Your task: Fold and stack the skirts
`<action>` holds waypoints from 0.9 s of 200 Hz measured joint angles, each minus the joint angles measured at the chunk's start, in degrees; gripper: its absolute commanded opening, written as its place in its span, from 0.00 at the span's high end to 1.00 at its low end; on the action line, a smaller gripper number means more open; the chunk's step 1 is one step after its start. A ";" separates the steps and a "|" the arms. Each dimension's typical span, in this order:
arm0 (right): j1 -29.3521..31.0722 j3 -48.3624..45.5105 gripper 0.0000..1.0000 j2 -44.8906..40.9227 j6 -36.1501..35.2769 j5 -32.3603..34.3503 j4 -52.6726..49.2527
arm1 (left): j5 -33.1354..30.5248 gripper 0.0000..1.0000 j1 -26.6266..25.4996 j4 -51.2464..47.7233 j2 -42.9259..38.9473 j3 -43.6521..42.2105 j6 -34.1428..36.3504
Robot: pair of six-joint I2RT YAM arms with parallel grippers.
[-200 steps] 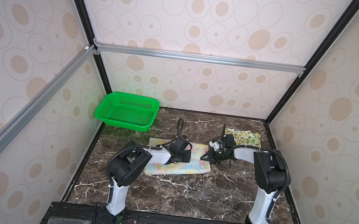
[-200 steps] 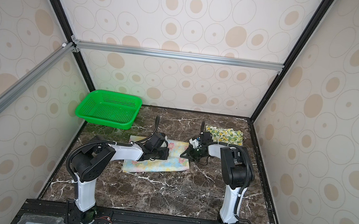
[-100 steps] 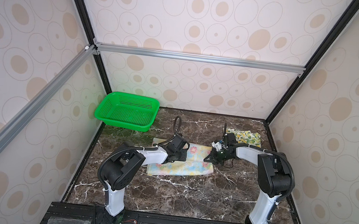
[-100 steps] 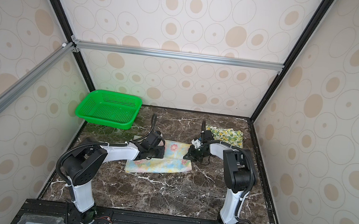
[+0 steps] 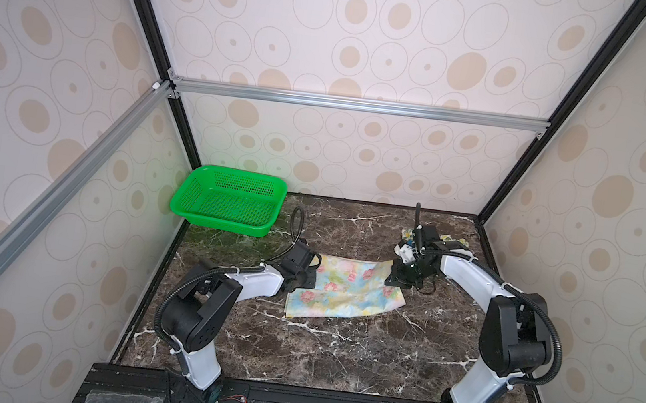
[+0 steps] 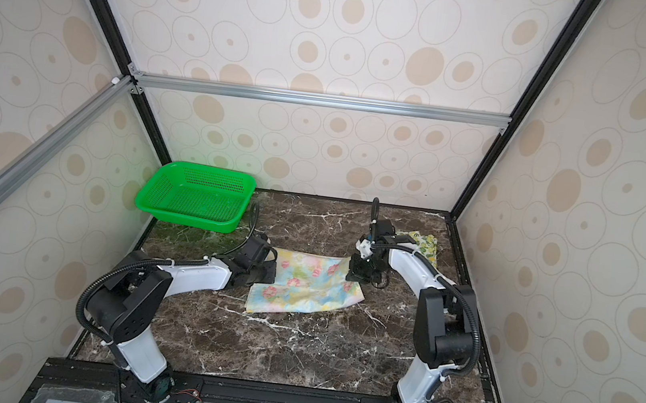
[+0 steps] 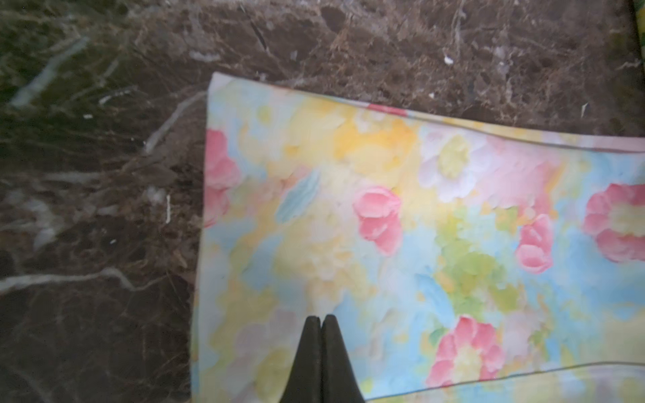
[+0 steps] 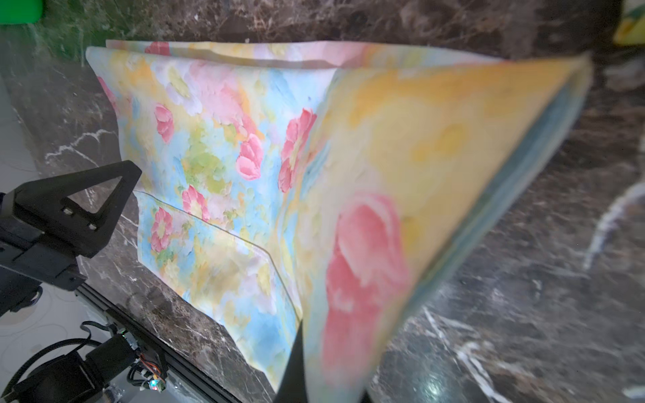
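The pastel yellow-blue skirt (image 5: 343, 295) with pink flowers lies mid-table in both top views (image 6: 301, 292). My left gripper (image 5: 313, 277) is shut, its tips resting over the skirt's left part (image 7: 320, 317) with nothing between them. My right gripper (image 5: 394, 281) is shut on the skirt's right edge about midway and holds it raised; in the right wrist view that flap (image 8: 401, 181) stands up from the jaws (image 8: 328, 352). The lemon-print skirt (image 6: 425, 242) lies folded at the back right, partly hidden by the right arm (image 5: 467, 274).
A green perforated basket (image 5: 229, 199) stands at the back left, just behind the left arm (image 5: 257, 282). The dark marble table (image 5: 335, 359) is walled on three sides. Both arm bases sit at the front edge.
The left gripper has slid left to the skirt's left edge. The right gripper has closed on the right edge and raised it, and the skirt has shifted slightly right.
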 measured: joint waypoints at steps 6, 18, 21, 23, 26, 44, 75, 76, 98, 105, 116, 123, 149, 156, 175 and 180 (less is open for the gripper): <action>-0.02 0.52 1.00 -0.24 -0.35 0.92 -1.09 | 0.44 1.00 0.00 0.76 -0.37 -1.05 -0.31; -0.02 1.60 1.00 -0.74 -0.96 2.86 -3.08 | 1.75 1.00 -0.17 3.19 -1.14 -3.58 -1.36; -0.02 1.88 1.00 -0.85 -1.11 3.37 -3.63 | 2.05 1.00 -0.24 3.76 -1.36 -4.31 -1.68; -0.02 2.01 1.00 -0.90 -1.18 3.61 -3.91 | 2.23 1.00 -0.33 4.02 -1.53 -4.72 -1.88; -0.02 2.29 1.00 -0.98 -1.31 4.04 -4.44 | 2.56 1.00 -0.48 4.50 -1.70 -5.27 -2.19; -0.02 3.54 1.00 -1.57 -2.01 6.62 -6.82 | 3.19 1.00 -1.49 6.80 -2.29 -7.37 -3.74; -0.02 4.87 1.00 -2.64 -2.84 9.38 -9.84 | 4.02 1.00 -5.14 9.88 -2.34 -7.89 -6.25; -0.02 4.92 1.00 -2.67 -2.84 9.42 -9.88 | 4.09 1.00 -5.22 9.99 -2.34 -7.91 -6.32; -0.02 5.60 1.00 -2.95 -3.08 10.38 -10.80 | 4.79 1.00 -7.48 12.39 -2.21 -8.85 -8.52; -0.02 5.68 1.00 -2.97 -3.10 10.43 -10.97 | 4.92 1.00 -8.11 13.00 -1.95 -9.09 -9.14; 0.00 5.68 1.00 -3.10 -3.08 10.40 -11.04 | 5.03 1.00 -8.92 14.08 -1.33 -9.22 -10.14; 0.00 5.68 1.00 -3.17 -3.06 10.36 -11.04 | 5.11 1.00 -9.42 14.67 -0.81 -9.25 -10.62; 0.68 5.90 1.00 -3.30 -2.86 10.16 -11.02 | 5.09 1.00 -11.85 17.42 0.83 -9.18 -12.44; 1.07 6.10 1.00 -3.30 -2.75 10.16 -11.02 | 5.09 1.00 -12.37 18.08 1.09 -9.18 -12.90; 2.84 6.99 1.00 -3.30 -2.56 10.27 -10.99 | 5.09 1.00 -13.68 19.52 1.79 -9.18 -14.01; 3.41 7.26 1.00 -3.30 -2.45 10.27 -10.97 | 5.05 1.00 -13.94 19.93 1.99 -9.16 -14.29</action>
